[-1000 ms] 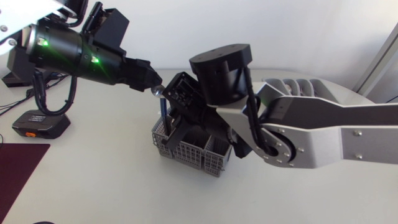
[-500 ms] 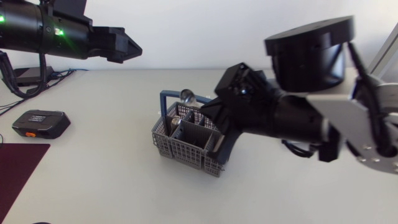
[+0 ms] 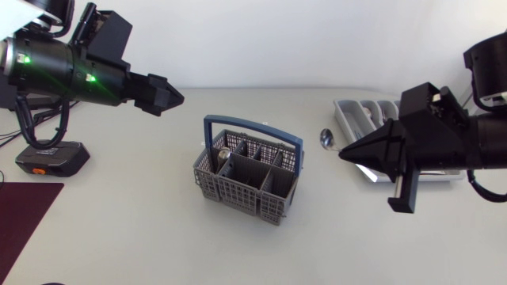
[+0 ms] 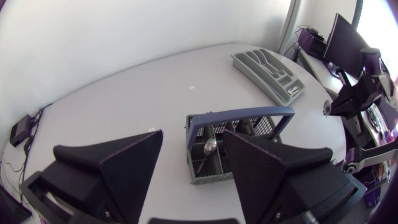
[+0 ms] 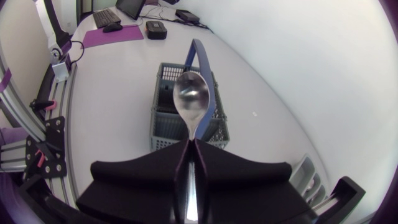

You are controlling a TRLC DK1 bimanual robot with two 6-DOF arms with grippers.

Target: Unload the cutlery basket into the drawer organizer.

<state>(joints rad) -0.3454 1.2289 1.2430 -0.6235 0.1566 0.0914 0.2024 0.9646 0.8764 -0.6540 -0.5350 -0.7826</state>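
1. Right gripper (image 3: 342, 154) is shut tight on a spoon (image 3: 325, 138). Both black fingers pinch the thin handle, and the round shiny end sticks out past the fingertips.
2. From the right wrist view, the spoon (image 5: 191, 96) points straight out of the right gripper (image 5: 190, 144). The basket (image 5: 163, 124) sits on the table (image 5: 118, 81) ahead of it, past the spoon's round end.
3. The drawer organizer (image 3: 360, 111) is a grey tray just beside the right gripper, and the gripper hides part of it.
4. The left gripper (image 3: 170, 96) is up in the air with its two fingers spread wide.
5. From the left wrist view, the basket (image 4: 261, 124) shows in the gap of the left gripper (image 4: 193, 134), ahead of it and lower down. The fingers do not touch it.
6. The basket (image 3: 238, 198) is grey with a blue handle (image 3: 253, 127). A second spoon (image 3: 224, 154) stands in it, round end up.
7. The basket is between the two grippers and well apart from both.
8. A black box (image 3: 51, 156) and a dark red mat (image 3: 24, 214) lie behind the left gripper, near its arm.
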